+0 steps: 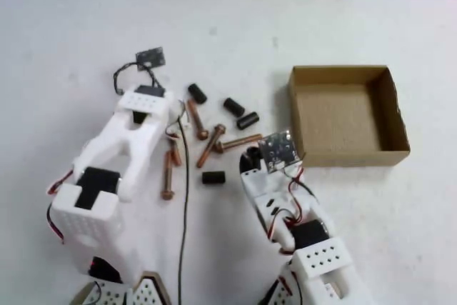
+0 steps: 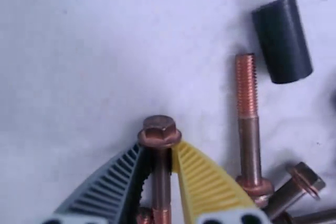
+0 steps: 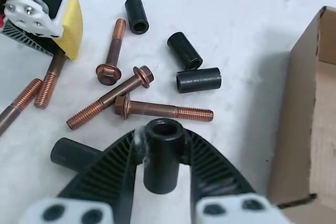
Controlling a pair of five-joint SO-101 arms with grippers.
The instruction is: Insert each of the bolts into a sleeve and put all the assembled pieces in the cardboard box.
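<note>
left gripper (image 2: 160,151) pinches bolt (image 2: 159,132), head outward | right gripper (image 3: 164,137) pinches sleeve (image 3: 164,161) lengthwise (bore outward)

White arms (image 1: 121,148), black servos (image 1: 96,180), red wires (image 1: 294,185); left claw (image 2: 160,151) grey and yellow.

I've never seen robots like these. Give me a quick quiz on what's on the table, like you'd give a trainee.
1. True or false: the cardboard box already holds an assembled piece.
2. The right gripper holds: A a nut, B a black sleeve, C nothing.
3. Fill in: the left gripper is shut on a copper-coloured ____.
Key: 1 false; 2 B; 3 bolt.
</note>
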